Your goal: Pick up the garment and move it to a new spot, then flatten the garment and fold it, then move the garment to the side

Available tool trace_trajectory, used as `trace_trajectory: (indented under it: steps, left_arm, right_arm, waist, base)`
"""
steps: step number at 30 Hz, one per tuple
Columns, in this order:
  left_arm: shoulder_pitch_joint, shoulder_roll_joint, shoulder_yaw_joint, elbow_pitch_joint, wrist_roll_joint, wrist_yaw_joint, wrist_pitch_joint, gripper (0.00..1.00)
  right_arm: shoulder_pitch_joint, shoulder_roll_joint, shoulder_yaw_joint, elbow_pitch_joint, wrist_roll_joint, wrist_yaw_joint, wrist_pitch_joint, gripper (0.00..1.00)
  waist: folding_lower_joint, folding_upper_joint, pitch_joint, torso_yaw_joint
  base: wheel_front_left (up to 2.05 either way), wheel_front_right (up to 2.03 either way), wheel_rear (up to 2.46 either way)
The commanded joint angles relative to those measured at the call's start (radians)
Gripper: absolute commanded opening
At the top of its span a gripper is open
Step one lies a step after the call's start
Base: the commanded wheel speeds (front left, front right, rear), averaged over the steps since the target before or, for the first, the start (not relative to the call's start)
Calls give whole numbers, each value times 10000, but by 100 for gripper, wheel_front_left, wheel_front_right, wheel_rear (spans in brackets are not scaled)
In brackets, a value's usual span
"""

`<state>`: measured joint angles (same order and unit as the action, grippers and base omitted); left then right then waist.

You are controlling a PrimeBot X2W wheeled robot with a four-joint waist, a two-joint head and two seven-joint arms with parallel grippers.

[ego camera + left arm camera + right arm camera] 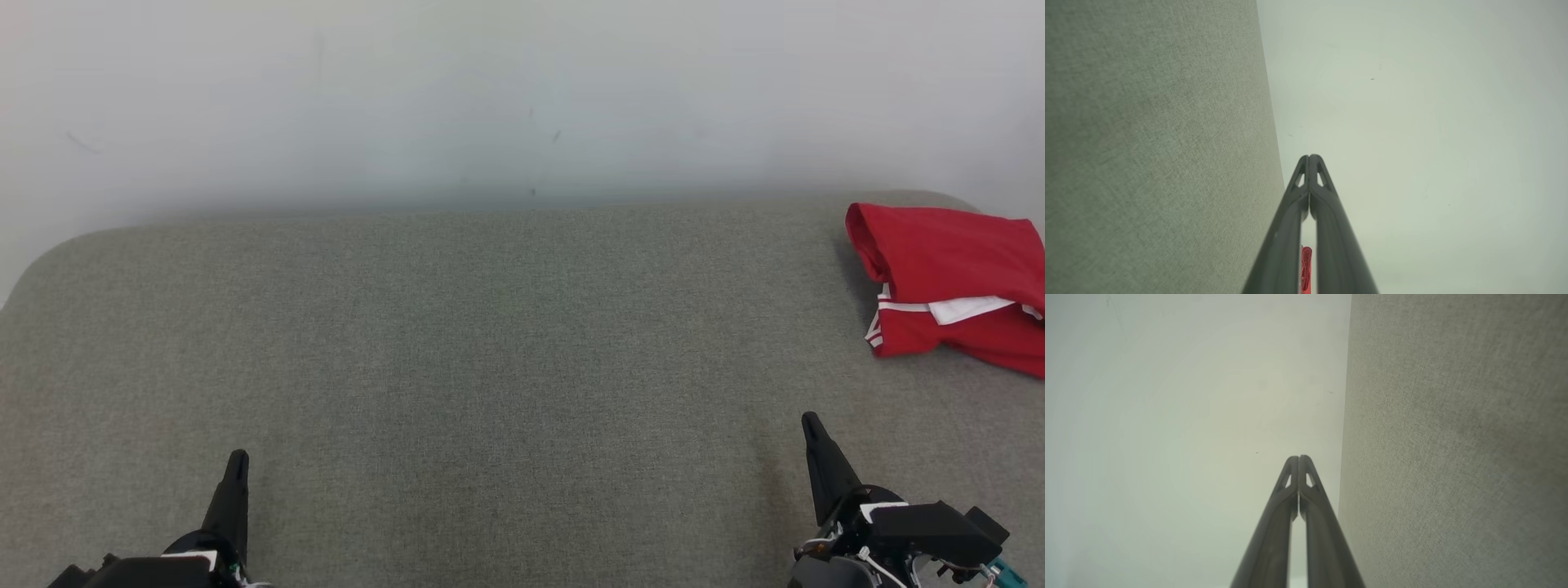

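Red garment point(951, 286) folded compact, lying at far right of grey fabric surface point(490, 343). Left gripper point(236, 459) and right gripper point(811, 422) each shut, empty, well apart from it. Seemingly folded and set aside; little left.

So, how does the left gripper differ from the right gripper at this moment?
The right gripper is near the red garment; the left gripper is far from it. The right gripper's fingers lean left in the head view; the left gripper's stand nearly upright. The right gripper's body shows wires; the left gripper's shows little. Both are shut, empty, over the grey surface.
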<state>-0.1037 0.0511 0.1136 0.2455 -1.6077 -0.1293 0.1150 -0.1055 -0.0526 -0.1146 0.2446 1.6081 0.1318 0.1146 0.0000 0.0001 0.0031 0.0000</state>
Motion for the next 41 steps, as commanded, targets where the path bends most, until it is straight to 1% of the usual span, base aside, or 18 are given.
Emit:
trace_trajectory:
  steps: [1, 41]
  left_arm:
    - [-121, -19, 25, 14, -76, -32, 24, 0]
    - [-111, -17, 23, 9, -77, -22, 15, 0]
  right_arm:
    - [-74, 48, -17, 6, 48, -21, 40, 0]
    - [-64, 44, -6, 4, 52, -21, 31, 0]
  waist:
    - [0, -1, 0, 0]
    - [0, -1, 0, 0]
  base:
    - [0, 0, 0]
    - [0, 0, 0]
